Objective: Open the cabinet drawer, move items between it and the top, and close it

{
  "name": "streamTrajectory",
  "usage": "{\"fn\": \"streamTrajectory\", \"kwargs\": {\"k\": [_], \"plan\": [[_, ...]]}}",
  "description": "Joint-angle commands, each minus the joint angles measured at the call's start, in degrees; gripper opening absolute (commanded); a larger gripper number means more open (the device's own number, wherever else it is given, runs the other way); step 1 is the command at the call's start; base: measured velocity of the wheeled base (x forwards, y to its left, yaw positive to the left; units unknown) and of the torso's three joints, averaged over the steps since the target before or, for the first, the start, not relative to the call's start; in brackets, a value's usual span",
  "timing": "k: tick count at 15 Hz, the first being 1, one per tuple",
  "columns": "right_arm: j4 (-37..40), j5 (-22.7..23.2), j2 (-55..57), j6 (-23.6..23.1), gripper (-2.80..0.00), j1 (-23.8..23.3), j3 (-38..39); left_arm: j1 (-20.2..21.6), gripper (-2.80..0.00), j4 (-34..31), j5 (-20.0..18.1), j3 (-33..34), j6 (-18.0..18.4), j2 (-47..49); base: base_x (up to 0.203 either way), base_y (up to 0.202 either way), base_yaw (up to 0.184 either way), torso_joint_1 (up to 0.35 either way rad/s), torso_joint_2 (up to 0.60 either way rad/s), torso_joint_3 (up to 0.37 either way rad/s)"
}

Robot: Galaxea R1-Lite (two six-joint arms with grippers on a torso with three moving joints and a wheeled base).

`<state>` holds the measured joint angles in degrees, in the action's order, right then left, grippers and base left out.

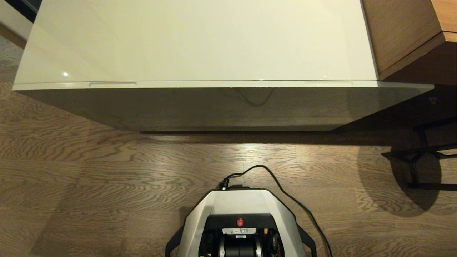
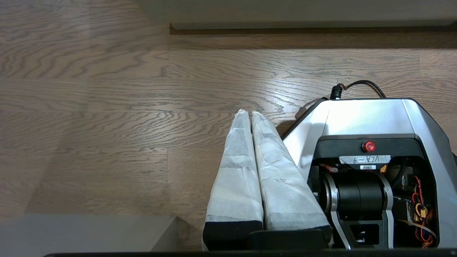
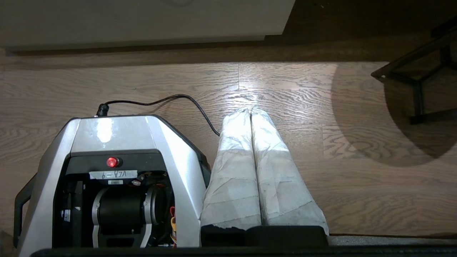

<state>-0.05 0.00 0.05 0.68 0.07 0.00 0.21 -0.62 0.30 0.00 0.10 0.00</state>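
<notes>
Nothing of the task is done: the cabinet drawer (image 1: 228, 84) sits flush and closed under the bare top (image 1: 200, 39), no items show, and the left gripper (image 2: 251, 113) and right gripper (image 3: 251, 111) hang pressed together, empty, beside the base (image 1: 240, 203).

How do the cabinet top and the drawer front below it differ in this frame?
The cabinet top is a bright, glossy cream surface facing up; the drawer front is a darker, shadowed grey-beige face toward the robot. The top is plain and bare; the drawer's front edge carries two slim slots. Both span the cabinet's whole width, and the drawer is closed.
</notes>
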Motion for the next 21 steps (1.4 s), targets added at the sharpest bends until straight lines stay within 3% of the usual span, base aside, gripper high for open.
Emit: {"fn": "streamTrajectory", "kwargs": {"k": [1,21], "plan": [[0.0,0.0,0.0,0.0,-2.80,-0.1,0.1,0.0,-2.80,0.0,0.0,0.0,0.0,0.1,0.000,0.000,0.000,0.000,0.00,0.000],[0.0,0.0,0.0,0.0,-2.80,0.0,0.1,0.1,-2.80,0.0,0.0,0.0,0.0,0.1,0.000,0.000,0.000,0.000,0.00,0.000]]}}
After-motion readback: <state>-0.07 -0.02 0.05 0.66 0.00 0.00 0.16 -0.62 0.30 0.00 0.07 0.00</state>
